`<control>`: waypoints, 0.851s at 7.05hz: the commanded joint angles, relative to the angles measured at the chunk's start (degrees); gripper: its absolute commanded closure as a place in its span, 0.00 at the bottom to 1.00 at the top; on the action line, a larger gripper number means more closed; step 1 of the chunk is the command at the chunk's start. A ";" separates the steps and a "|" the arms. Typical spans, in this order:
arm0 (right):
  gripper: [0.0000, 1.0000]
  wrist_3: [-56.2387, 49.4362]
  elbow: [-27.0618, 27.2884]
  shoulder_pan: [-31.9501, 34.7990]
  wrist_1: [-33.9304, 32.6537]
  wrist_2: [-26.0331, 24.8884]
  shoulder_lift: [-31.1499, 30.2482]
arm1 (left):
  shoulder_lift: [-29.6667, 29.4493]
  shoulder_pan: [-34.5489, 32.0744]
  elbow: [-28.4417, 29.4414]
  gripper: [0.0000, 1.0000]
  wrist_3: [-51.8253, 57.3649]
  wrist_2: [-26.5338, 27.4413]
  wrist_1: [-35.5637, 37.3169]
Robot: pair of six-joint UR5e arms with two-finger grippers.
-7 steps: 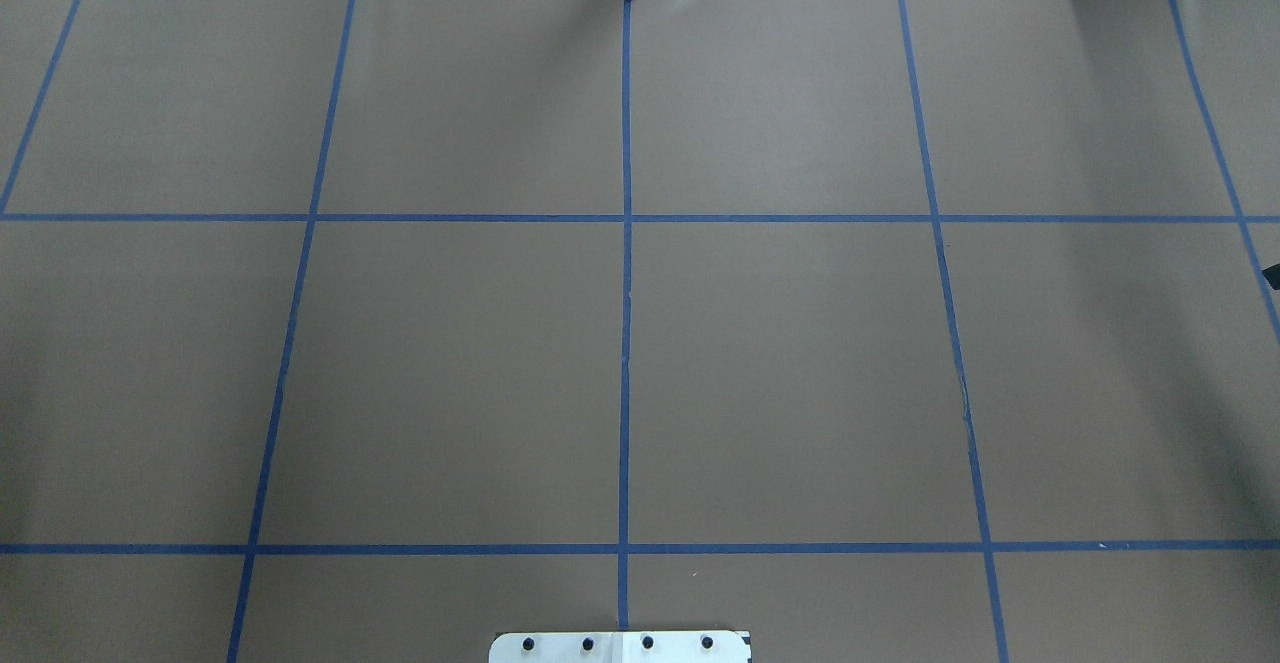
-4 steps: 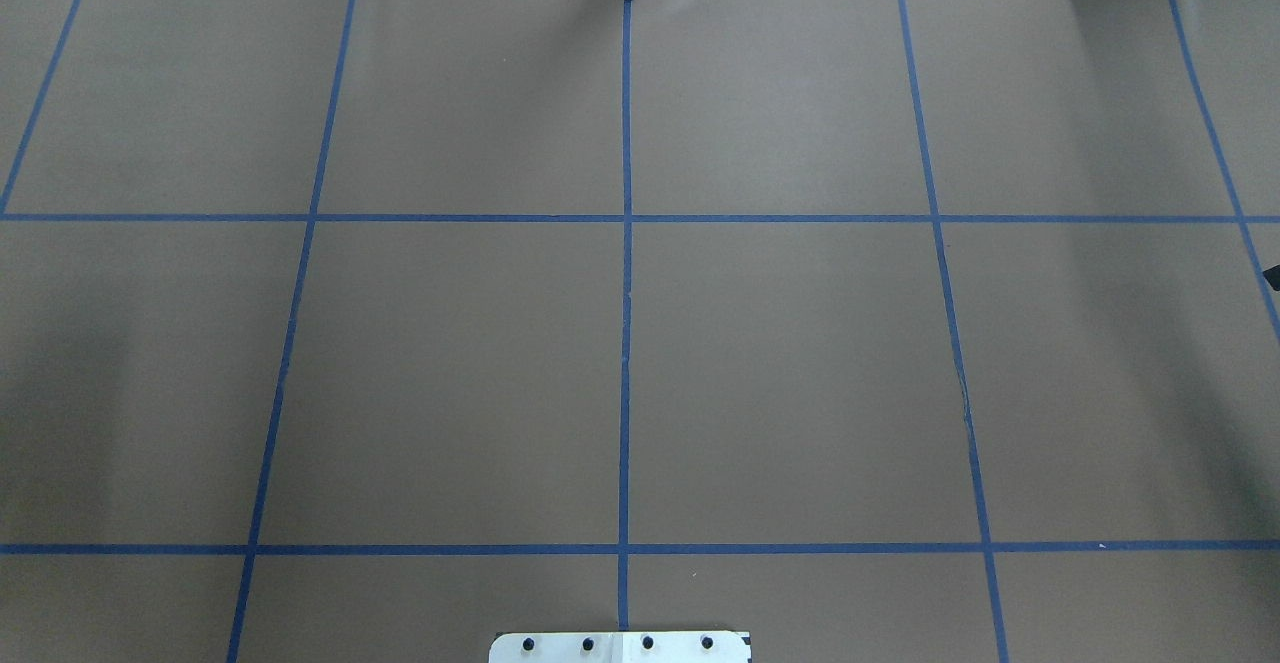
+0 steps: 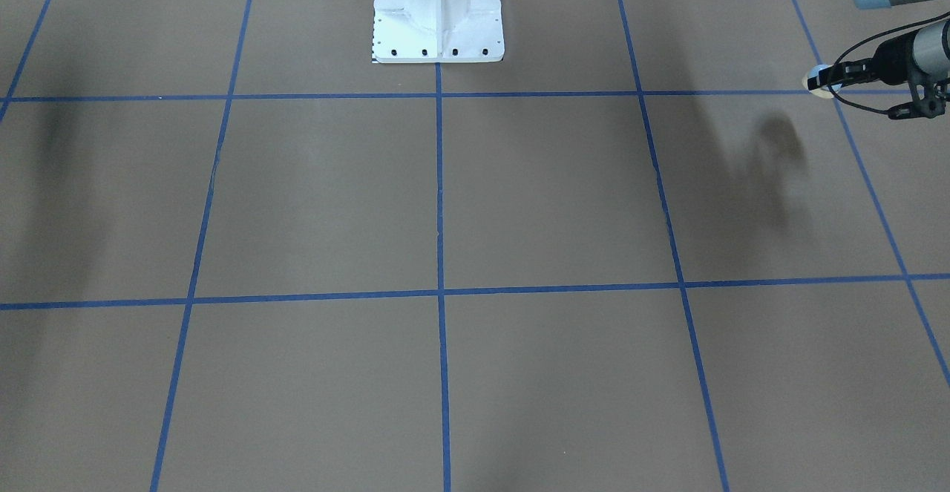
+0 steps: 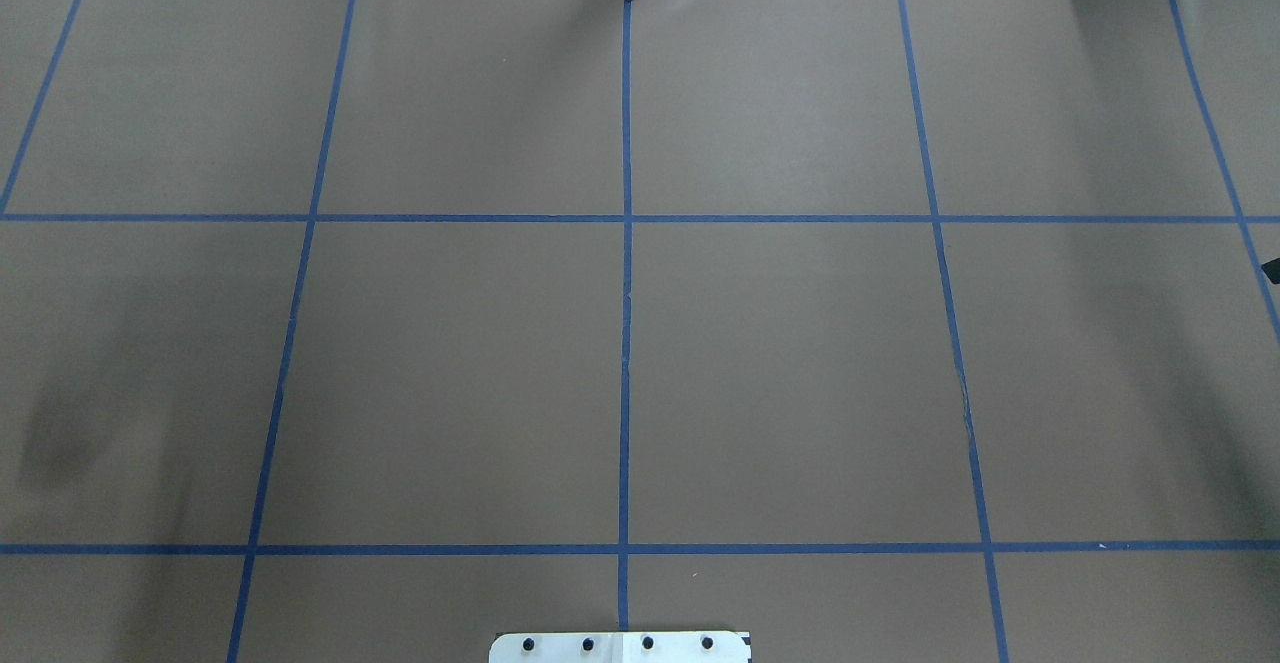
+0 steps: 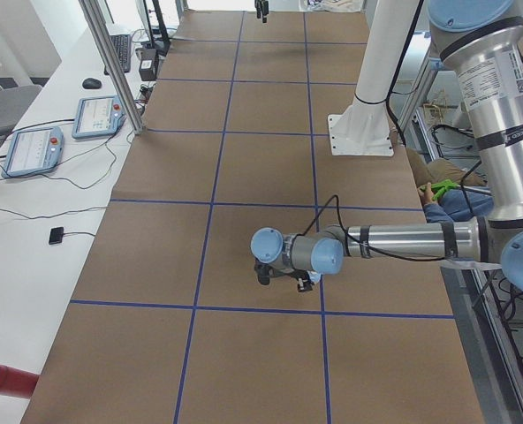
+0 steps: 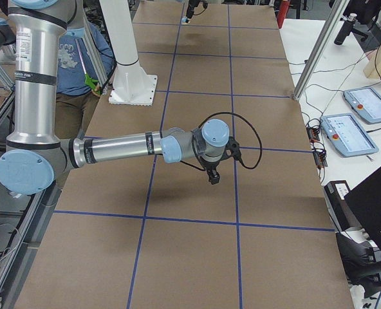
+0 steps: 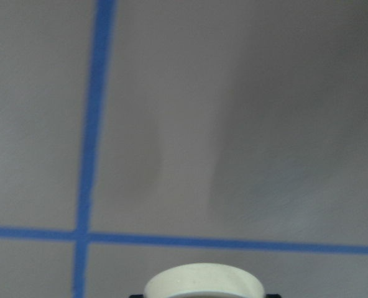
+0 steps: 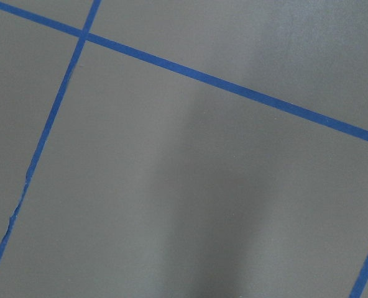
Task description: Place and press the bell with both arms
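Observation:
The bell (image 3: 816, 82), light-blue with a cream base, is held sideways above the table at the front view's right edge. My left gripper (image 3: 825, 79) is shut on it. In the left wrist view the bell's cream ring (image 7: 202, 280) fills the bottom edge between the black jaws. In the exterior left view the left gripper (image 5: 284, 276) hangs low over the brown mat. My right gripper (image 6: 213, 176) points down over the mat in the exterior right view; it is open. The right wrist view shows only mat and tape.
The brown mat has a blue tape grid (image 4: 625, 218). The white pedestal base (image 3: 438, 24) stands at the robot's side. Tablets and cables lie on the white bench (image 5: 32, 150). A person in blue (image 6: 81, 58) sits beside the robot.
In the overhead view a dark shadow has spread in over the mat's left side and reached lower. The black sliver at the right edge has barely moved.

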 commanded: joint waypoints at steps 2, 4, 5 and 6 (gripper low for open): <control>0.00 -0.09 -0.36 0.00 0.09 -2.00 0.11 | -22.20 1.04 -1.29 0.53 -1.22 0.28 21.58; 0.00 0.09 -0.37 -0.26 0.09 -4.97 0.81 | -36.69 10.41 1.24 0.53 -15.39 2.19 23.83; 0.00 0.26 -0.63 -0.27 0.09 -5.08 1.42 | -44.94 13.76 5.61 0.53 -19.99 4.12 23.66; 0.00 0.26 -0.89 -0.35 0.00 -4.99 1.52 | -54.16 17.54 13.66 0.53 -23.43 4.23 23.48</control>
